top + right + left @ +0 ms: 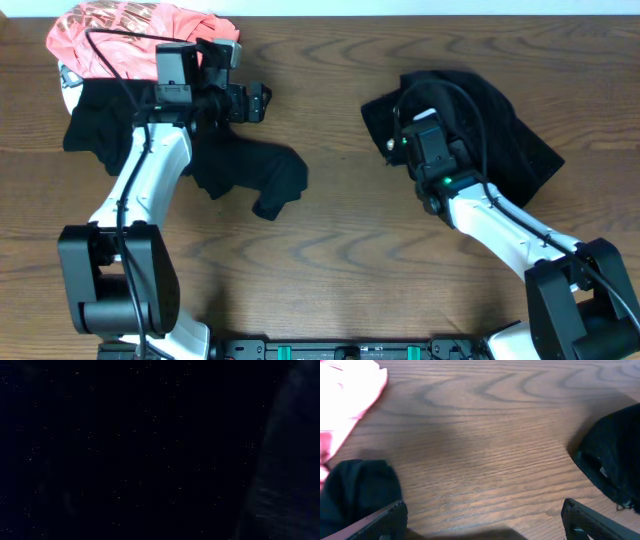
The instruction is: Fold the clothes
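The clothes lie in two groups. On the right, a black speckled garment [490, 130] sits bunched up, and my right gripper [404, 120] is pushed into its left edge. Dark speckled cloth [150, 450] fills the right wrist view and hides the fingers. At the back left lies a coral-pink shirt [130, 28] [345, 395], with a matte black top [245, 170] [355, 490] spread beside it under my left arm. My left gripper [256, 102] [485, 527] hovers open over bare wood, with nothing between its fingers [387, 520]. The right garment's edge [615, 460] shows ahead of it.
The wooden table [340, 240] has a white wall edge along the back. Cables loop over both arms above the garments. The arm bases stand at the front left [110, 290] and front right [585, 300].
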